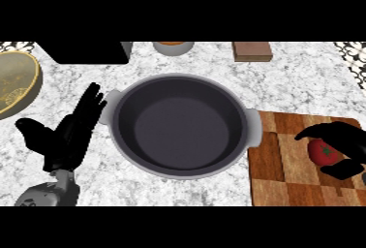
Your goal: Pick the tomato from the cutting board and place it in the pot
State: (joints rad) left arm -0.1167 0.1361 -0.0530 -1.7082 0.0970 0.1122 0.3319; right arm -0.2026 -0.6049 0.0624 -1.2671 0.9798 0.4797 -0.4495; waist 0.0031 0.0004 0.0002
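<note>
The round red tomato [325,151] with a green stem lies on the checkered wooden cutting board [282,164], at its right side. The black right hand [336,145] curls around the tomato, fingers above and thumb below. The dark grey metal pot [180,126] stands just left of the board. The left hand [68,135] rests left of the pot, fingers straight.

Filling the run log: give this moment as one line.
right hand curled round tomato on board | pot empty | left hand open left of pot

pot [178,127] left of cutting board [286,164], tomato [325,151] on board
</note>
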